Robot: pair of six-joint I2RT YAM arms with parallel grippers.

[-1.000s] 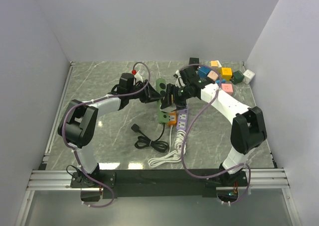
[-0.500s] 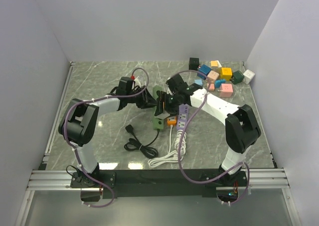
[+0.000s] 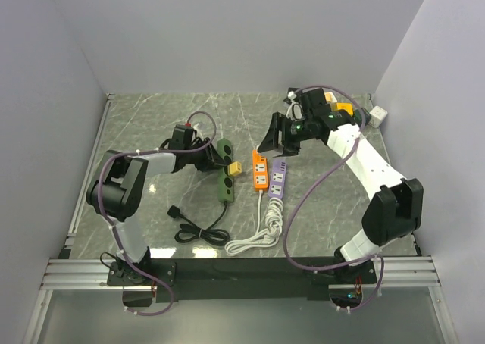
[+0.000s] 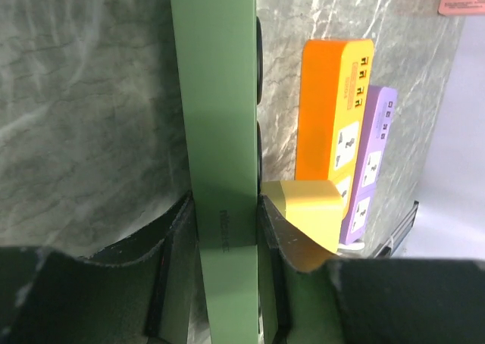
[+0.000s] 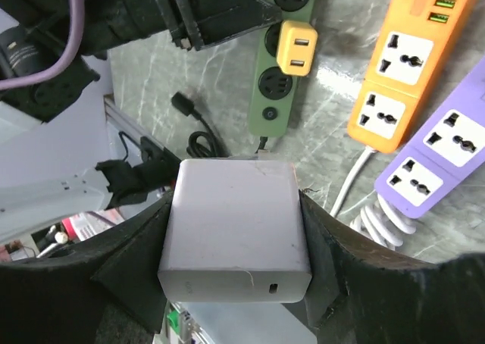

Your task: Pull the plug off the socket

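Observation:
The socket is a green power strip (image 3: 225, 179) lying left of centre on the table; my left gripper (image 3: 214, 156) is shut on its middle. In the left wrist view the jaws clamp the strip's narrow edge (image 4: 220, 132). A yellow plug (image 3: 236, 168) sits in one of its outlets (image 5: 295, 47). My right gripper (image 3: 274, 141) hangs above the table to the right of the strip, shut on a white block plug (image 5: 235, 230). This plug is clear of the green strip (image 5: 284, 71) and fills the gap between the pads.
An orange strip (image 3: 260, 171) and a purple strip (image 3: 277, 179) lie side by side just right of the green one, with a coiled white cable (image 3: 258, 234) below them. A black cord (image 3: 193, 230) coils at the near left. Coloured cubes (image 3: 345, 111) sit at the back right.
Both grippers were together at the green strip in the middle. The right one has drawn back and right with the white plug; the left has carried the strip leftward.

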